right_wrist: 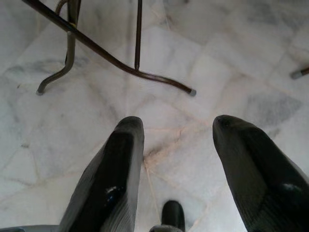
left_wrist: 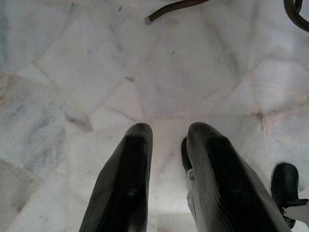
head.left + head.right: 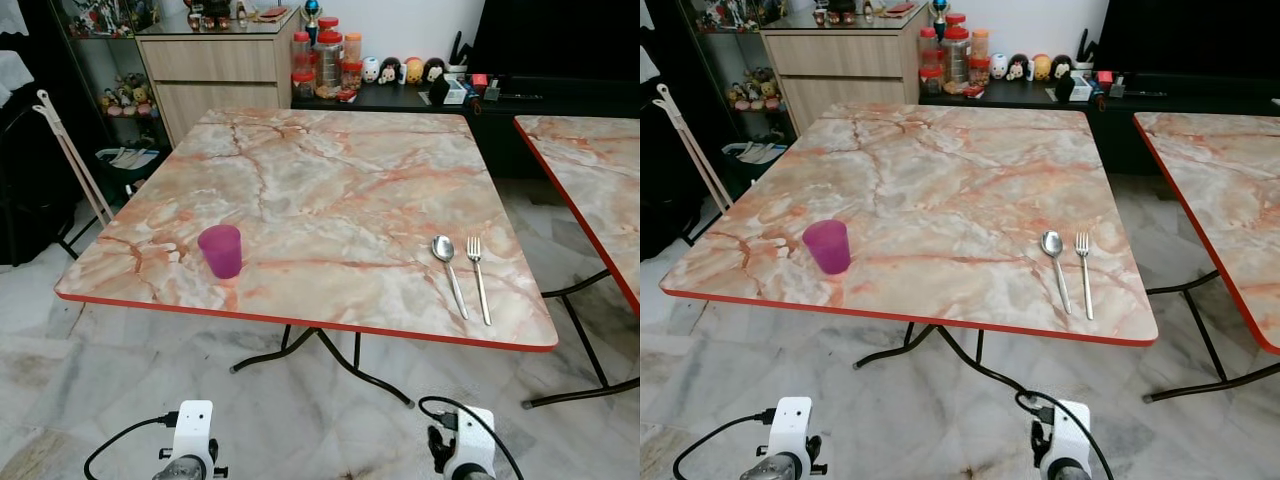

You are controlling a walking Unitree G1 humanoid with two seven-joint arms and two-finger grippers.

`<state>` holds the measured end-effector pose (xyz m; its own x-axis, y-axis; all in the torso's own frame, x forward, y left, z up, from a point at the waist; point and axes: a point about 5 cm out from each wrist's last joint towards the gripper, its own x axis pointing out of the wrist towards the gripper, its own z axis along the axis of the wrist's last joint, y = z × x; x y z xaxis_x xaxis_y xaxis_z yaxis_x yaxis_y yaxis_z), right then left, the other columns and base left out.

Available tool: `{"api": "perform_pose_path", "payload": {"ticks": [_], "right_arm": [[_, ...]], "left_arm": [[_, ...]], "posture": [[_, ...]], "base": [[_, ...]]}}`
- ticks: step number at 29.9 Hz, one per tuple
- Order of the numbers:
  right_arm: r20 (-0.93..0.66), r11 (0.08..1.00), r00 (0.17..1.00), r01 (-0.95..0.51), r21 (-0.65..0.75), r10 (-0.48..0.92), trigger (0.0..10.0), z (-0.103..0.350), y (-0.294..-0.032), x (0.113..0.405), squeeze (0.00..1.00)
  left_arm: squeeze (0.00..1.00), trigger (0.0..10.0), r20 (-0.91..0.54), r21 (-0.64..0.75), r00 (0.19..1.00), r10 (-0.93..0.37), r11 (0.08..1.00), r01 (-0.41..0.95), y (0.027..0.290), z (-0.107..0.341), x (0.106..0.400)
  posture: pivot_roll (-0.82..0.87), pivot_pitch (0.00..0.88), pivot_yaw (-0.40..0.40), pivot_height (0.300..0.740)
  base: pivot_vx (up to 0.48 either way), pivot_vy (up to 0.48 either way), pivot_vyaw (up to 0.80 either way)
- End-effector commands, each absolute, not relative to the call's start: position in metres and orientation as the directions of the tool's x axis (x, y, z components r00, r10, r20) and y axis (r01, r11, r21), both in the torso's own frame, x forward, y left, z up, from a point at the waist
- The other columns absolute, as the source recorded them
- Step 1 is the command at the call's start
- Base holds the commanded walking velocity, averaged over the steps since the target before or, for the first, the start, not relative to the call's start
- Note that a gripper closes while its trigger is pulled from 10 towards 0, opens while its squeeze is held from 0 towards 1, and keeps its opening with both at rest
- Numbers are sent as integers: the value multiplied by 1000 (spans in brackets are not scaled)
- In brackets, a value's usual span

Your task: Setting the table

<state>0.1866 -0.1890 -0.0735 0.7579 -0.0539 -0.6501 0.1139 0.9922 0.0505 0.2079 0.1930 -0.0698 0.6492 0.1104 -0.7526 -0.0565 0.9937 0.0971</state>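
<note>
marble table (image 3: 330, 190), purple cup (image 3: 221, 250), spoon (image 3: 447, 262) beside fork (image 3: 479, 274), no legible writing

Both your arms hang low, wrists pointing down. Your left gripper (image 2: 166, 140) has its jaws a narrow gap apart; your right gripper (image 1: 178, 130) has its jaws spread wide, holding nothing.

A purple cup (image 3: 220, 250) stood upright and empty at the table's (image 3: 330, 170) seven o'clock. A spoon (image 3: 449, 271) and fork (image 3: 479, 276) lay parallel, just apart, at four o'clock, handles toward the near edge.
</note>
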Motion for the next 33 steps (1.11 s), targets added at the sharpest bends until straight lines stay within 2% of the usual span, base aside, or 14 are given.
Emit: {"api": "perform_pose_path", "payload": {"ticks": [1,2,7,13,14,15,16,17,24,29,33], "right_arm": [[-601,997,798,77,33,-42,10000,-68,-190,191,1000],[-552,999,833,49,22,-29,10000,-62,-191,195,1000],[-453,1000,892,-8,-19,-1,10000,-51,-193,198,1000],[-397,999,918,-20,-34,5,10000,-46,-193,195,1000],[-377,999,926,-29,-40,11,10000,-44,-193,193,667],[-361,999,933,-28,-41,11,10000,-42,-193,191,243],[-361,999,933,-28,-41,11,10000,-42,-193,191,243],[-347,998,938,-36,-50,17,10000,-40,-193,189,0],[-255,995,967,-27,-93,2,10000,-25,-197,180,0],[-142,995,990,10,-104,-25,10000,-1,-200,191,0],[-60,996,998,4,-83,-9,10000,22,-191,211,0]], "left_arm": [[0,10000,-766,111,634,108,993,-35,195,-72,204],[0,10000,-765,111,635,107,993,-33,195,-71,205],[0,10000,-766,111,633,111,993,-40,197,-72,204],[0,10000,-770,111,628,112,993,-42,197,-73,202],[0,10000,-771,111,627,114,993,-44,197,-73,201],[0,10000,-772,111,625,115,993,-45,197,-74,200],[0,10000,-772,111,625,115,993,-45,197,-74,200],[0,10000,-773,112,624,115,993,-45,198,-74,200],[0,10000,-773,118,623,120,992,-45,200,-74,200],[0,10000,-771,120,625,121,992,-44,200,-73,200],[0,10000,-772,119,625,116,992,-37,199,-73,201]], "posture": [[-31,0,0,740],[-31,0,-2,740],[-38,0,0,740],[-38,0,-1,740],[-41,0,2,740],[-44,0,3,740],[-44,0,3,740],[-45,0,4,740],[-52,0,10,740],[-58,0,13,740],[-55,0,13,740]], "base": [[0,0,0],[0,0,0],[0,0,0],[0,0,0],[0,0,0],[0,0,0],[0,0,0],[0,0,0],[0,0,0],[0,0,0],[0,0,0]]}}
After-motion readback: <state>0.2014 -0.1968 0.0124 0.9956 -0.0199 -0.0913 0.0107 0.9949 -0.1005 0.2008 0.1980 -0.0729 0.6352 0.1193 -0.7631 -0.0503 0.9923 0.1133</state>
